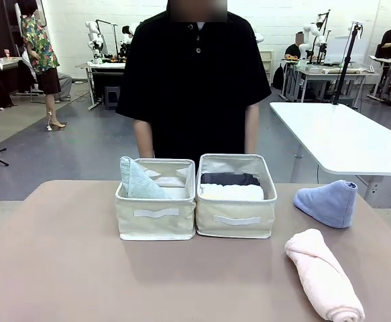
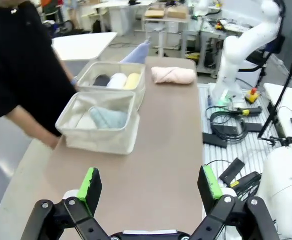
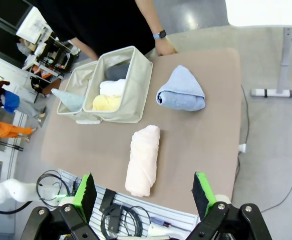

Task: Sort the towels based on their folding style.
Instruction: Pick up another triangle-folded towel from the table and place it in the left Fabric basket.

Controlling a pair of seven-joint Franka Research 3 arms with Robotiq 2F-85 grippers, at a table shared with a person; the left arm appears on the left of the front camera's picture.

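our left claw (image 2: 150, 182) stands wide open with nothing between its green pads (image 2: 90, 184). its base is cut off by the picture's lower edge, and it looks along the worktop (image 2: 156, 150) from the left end. our right claw (image 3: 144, 191) is just as wide open and empty, held high on the robot's side of the worktop. the pale pink towel (image 3: 143, 160) lies rolled on the worktop just ahead of its pads. beyond that roll and apart from it, the light blue towel (image 3: 181, 92) lies as a cone near the right basket (image 3: 135, 85). in that basket three rolls lie side by side: the yellow towel (image 3: 105, 102), the white towel (image 3: 113, 87) and the dark grey towel (image 3: 116, 72), the grey one dim in the shadow of the far wall. the left basket (image 1: 156, 225) touches the right one and holds the mint green towel (image 1: 138, 181), a cone rising over the rim. we cannot make out the pale shape beside it. the person (image 1: 195, 80) stands at the far side, and from the front the baskets hide both hands.
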